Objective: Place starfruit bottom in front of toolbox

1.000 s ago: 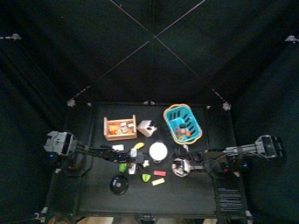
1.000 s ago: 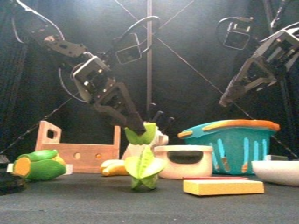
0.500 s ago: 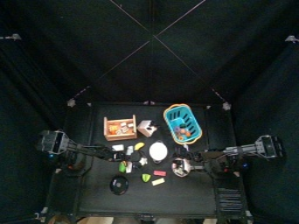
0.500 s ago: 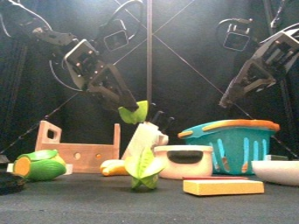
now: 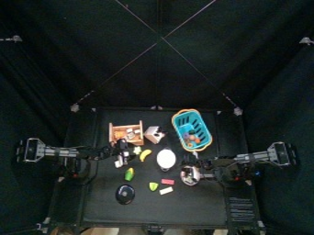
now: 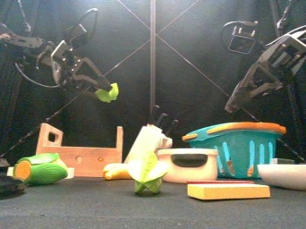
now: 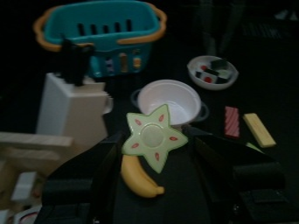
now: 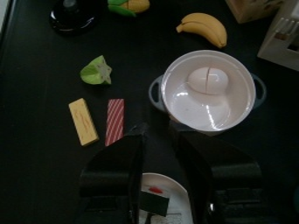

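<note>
Green plastic starfruit bottom looking light, rigid, slick; left gripper is pinching its points, toolbox below, off to one side. Right gripper's opening unclear.

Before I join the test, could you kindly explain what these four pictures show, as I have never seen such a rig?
It is a robot with two black arms at a small black table. One picture looks straight down, one looks level from the table's front edge, and one camera sits on each wrist. The left gripper holds a green starfruit piece in the air. The right gripper is open and empty. On the table stand an orange-brown toolbox, a blue basket and a white pot.
</note>
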You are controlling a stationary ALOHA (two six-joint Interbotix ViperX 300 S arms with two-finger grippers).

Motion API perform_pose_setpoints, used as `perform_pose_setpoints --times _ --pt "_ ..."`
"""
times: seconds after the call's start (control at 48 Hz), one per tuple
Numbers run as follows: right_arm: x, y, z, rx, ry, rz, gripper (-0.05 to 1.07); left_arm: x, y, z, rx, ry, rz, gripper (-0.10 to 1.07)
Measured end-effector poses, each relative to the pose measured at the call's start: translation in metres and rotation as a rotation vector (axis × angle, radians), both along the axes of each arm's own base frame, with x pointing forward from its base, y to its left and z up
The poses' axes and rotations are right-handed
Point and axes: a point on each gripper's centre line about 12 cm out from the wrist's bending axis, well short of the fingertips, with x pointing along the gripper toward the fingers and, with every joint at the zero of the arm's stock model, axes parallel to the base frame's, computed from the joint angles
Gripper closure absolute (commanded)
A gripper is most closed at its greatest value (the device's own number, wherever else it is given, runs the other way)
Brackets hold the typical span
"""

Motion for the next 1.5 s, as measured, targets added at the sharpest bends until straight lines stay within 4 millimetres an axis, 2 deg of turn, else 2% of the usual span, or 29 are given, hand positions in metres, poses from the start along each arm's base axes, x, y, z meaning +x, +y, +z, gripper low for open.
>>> perform_pose_setpoints --times 0.208,0.333,0.562,0.667,0.833,0.896,1.167,1.354,1.5 --pt "0.000 -0.001 -0.002 0.000 0.008 -0.003 0.34 -0.013 0.043 -0.018 -0.032 0.056 0.175 0.27" --pt "0.001 -0.002 -0.003 0.000 0.010 -0.006 0.34 -0.016 0.061 -0.033 -0.076 0.100 0.253 0.27" --pt "0.003 -0.002 -0.005 0.005 0.010 -0.002 0.34 -0.014 0.066 -0.044 -0.092 0.136 0.266 0.27" --pt "0.003 -0.002 -0.006 0.007 0.013 -0.003 0.34 -0.011 0.055 -0.047 -0.097 0.153 0.224 0.27" --pt "0.004 -0.003 -0.006 0.007 0.011 -0.005 0.34 0.005 0.004 -0.059 -0.089 0.231 0.018 0.27" --pt "0.005 -0.003 -0.005 0.007 0.011 -0.005 0.34 0.007 -0.006 -0.064 -0.094 0.258 -0.021 0.27" --pt "0.006 -0.003 -0.008 0.008 0.022 -0.008 0.34 0.011 -0.029 -0.092 -0.119 0.382 -0.105 0.27" --pt "0.006 -0.004 -0.010 0.008 0.028 -0.008 0.34 0.015 -0.050 -0.090 -0.121 0.412 -0.189 0.27" --pt "0.008 -0.004 -0.009 0.008 0.027 -0.009 0.34 0.015 -0.053 -0.087 -0.133 0.407 -0.195 0.27"
